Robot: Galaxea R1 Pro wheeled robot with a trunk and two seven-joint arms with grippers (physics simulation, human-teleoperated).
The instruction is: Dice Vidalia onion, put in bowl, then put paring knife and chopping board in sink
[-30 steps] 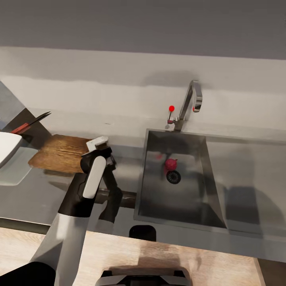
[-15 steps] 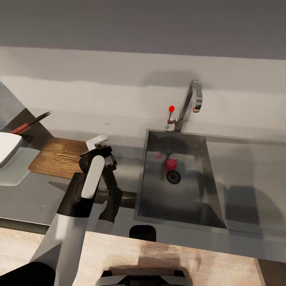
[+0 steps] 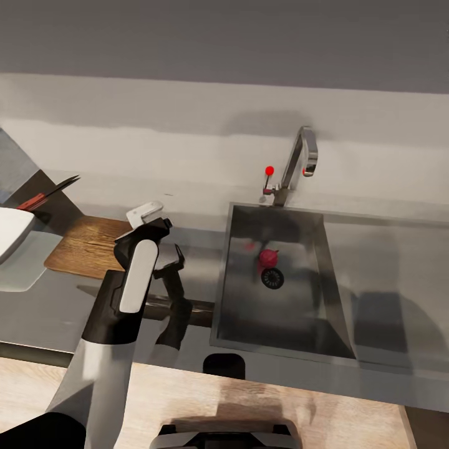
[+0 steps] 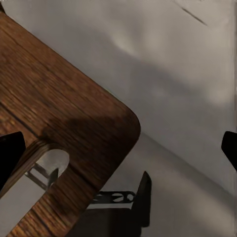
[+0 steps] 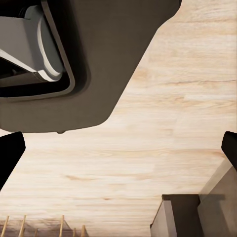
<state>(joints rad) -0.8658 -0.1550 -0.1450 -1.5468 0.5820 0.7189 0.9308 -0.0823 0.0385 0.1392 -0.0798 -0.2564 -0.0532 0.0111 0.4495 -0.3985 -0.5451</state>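
Head view: grey countertop (image 3: 386,262) holds sink (image 3: 324,274); left gripper (image 4: 118,143) released above chopping board (image 3: 87,246).

Head view: high, angled down over countertop (image 3: 386,262) and sink (image 3: 249,312). Left wrist view: close above chopping board (image 4: 64,113), shared with head view (image 3: 87,246). Right wrist view: faces down at wooden floor (image 5: 163,148).

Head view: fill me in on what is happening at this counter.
The left gripper hovers open over the right end of the chopping board on the countertop, holding nothing. The onion sits in the sink by the drain. The paring knife and bowl lie further left.
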